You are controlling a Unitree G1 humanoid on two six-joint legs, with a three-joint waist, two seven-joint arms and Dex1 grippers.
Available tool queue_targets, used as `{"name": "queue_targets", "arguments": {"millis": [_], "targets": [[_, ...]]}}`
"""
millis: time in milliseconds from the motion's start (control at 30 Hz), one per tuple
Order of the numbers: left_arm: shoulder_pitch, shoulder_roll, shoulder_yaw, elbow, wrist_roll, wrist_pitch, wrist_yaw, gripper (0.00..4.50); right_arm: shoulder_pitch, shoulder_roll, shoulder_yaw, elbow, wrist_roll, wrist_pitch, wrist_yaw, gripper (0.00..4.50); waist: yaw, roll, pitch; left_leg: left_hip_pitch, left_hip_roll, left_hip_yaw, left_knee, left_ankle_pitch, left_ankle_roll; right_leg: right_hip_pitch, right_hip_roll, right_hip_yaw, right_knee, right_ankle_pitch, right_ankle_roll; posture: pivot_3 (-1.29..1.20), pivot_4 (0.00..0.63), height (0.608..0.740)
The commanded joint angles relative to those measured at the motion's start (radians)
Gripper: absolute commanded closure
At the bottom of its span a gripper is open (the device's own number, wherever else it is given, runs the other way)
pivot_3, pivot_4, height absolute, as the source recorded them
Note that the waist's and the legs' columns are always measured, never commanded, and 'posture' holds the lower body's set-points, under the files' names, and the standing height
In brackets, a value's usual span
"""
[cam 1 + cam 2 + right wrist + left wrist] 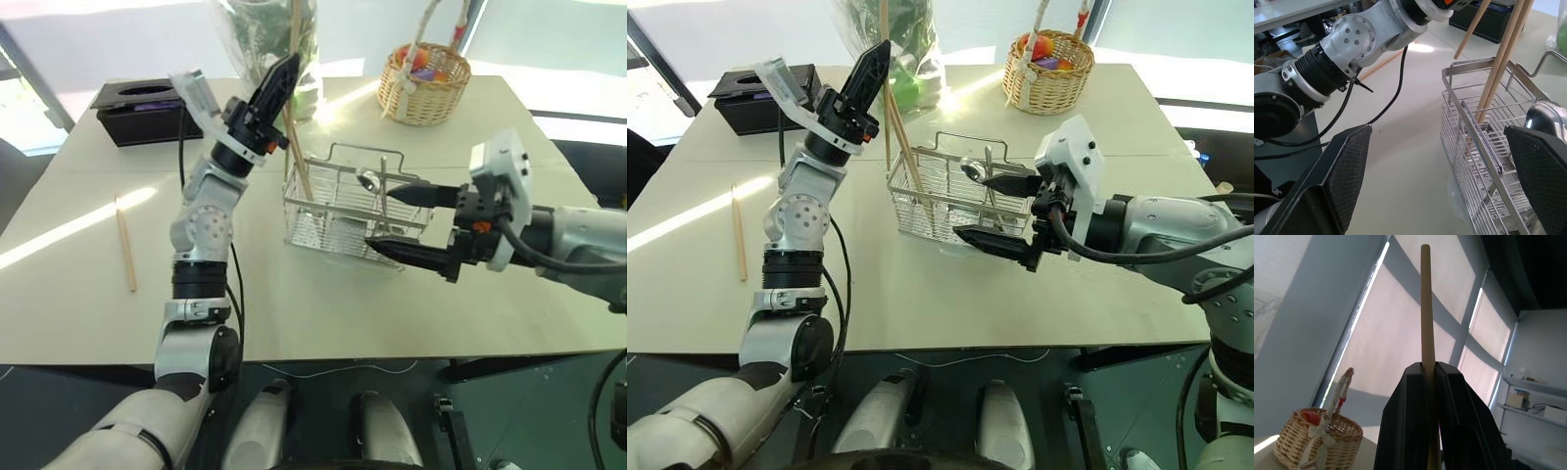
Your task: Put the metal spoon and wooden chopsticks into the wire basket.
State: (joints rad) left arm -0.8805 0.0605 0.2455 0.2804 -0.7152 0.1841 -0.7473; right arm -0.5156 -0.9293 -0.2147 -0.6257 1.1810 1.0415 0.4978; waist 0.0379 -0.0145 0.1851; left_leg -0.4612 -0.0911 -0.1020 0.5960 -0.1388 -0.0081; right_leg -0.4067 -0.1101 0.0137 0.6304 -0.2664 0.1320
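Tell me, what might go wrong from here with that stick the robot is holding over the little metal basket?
The left gripper pinches a chopstick near its middle, above the wire basket; lowered off line, it might catch the rim. Chopsticks already lean inside, so a knock could topple them. The open right gripper straddles the basket's end and could nudge it.

The metal spoon (370,180) handle blurs among wire basket (323,227) mesh.

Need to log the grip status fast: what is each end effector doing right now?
Left end effector: closed, holding a wooden chopstick.
Right end effector: open, holding nothing.
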Motion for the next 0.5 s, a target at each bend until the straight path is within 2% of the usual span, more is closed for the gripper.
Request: {"name": "queue_targets", "arguments": {"millis": [33,467,500], "targets": [[-0.008,-0.017,-0.012,-0.005,0.018,-0.048,-0.008,4.42,-0.001,-0.003,-0.041,-0.024,0.018,-0.027,-0.011,0.00,0.000,0.000,0.000,0.000,0.000,0.000,0.000,0.000,0.000,0.000,0.000,0.000,0.000,0.000,0.000,0.00,0.150,0.740],[0.024,-0.050,-0.053,0.087,0.110,-0.162,-0.048,4.42,-0.014,-0.008,-0.037,-0.011,0.024,-0.042,-0.018,0.00,0.000,0.000,0.000,0.000,0.000,0.000,0.000,0.000,0.000,0.000,0.000,0.000,0.000,0.000,0.001,0.00,0.150,0.740],[0.025,-0.050,-0.053,0.089,0.112,-0.164,-0.049,3.62,-0.014,-0.009,-0.037,-0.010,0.025,-0.043,-0.017,0.00,0.000,0.000,0.000,0.000,0.000,0.000,0.000,0.000,0.000,0.000,0.000,0.000,0.000,0.001,0.001,0.00,0.150,0.740]]}}
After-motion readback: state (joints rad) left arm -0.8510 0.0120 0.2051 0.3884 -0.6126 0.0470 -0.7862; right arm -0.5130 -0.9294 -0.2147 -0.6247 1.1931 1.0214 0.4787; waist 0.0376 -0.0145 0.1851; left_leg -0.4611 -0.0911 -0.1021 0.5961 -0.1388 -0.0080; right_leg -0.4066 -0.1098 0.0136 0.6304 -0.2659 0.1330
